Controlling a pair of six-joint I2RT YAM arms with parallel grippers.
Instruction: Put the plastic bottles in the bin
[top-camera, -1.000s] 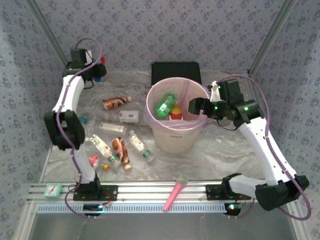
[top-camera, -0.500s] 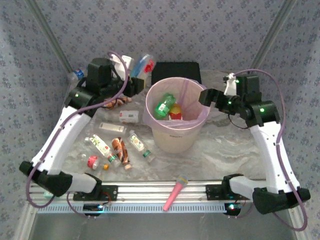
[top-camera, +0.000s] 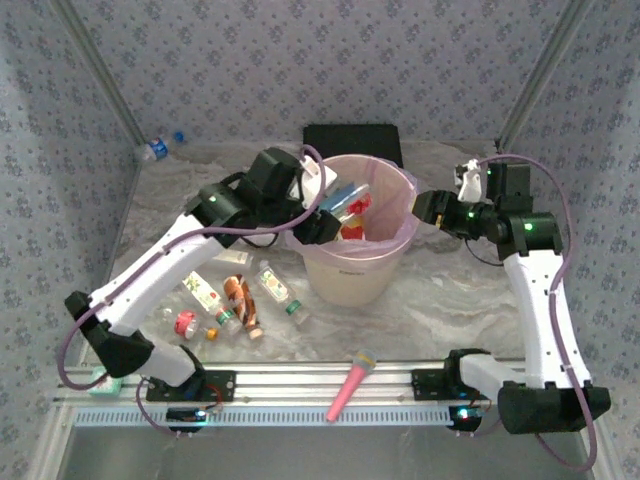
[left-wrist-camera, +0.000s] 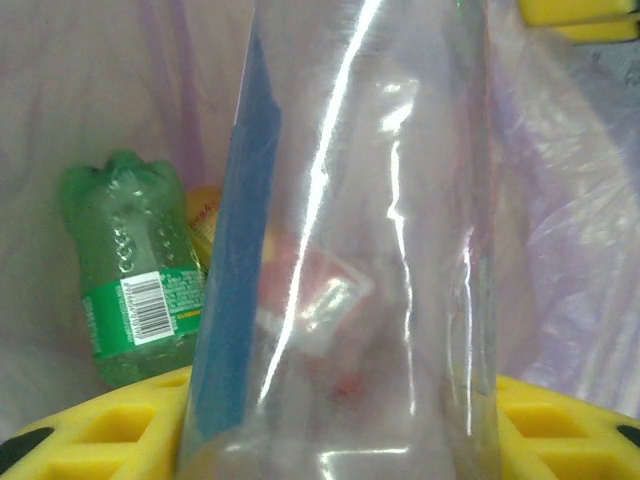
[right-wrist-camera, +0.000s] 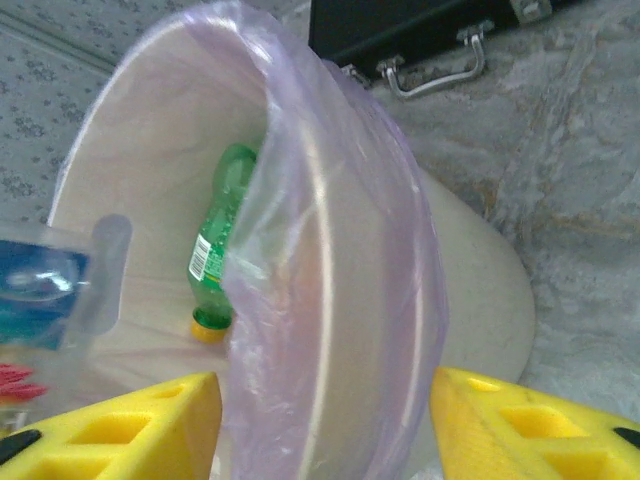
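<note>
Marbled table (top-camera: 450, 300), patterned walls. Left gripper (top-camera: 322, 222) grips a clear blue-labelled bottle (top-camera: 345, 197) above the bin (top-camera: 352, 275) opening. Right gripper (top-camera: 428, 207) hangs beside the bin's right rim, jaws parted, empty. Risk: released off-centre, the bottle could strike the rim and fall outside the bin.

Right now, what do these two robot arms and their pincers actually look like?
Both arms have white shells with black joints, small green lights glowing on them, and a purple cable looping along each. The left gripper and right gripper have black housings; the wrist cameras show their fingers as chunky bright yellow blocks with square recesses.
</note>
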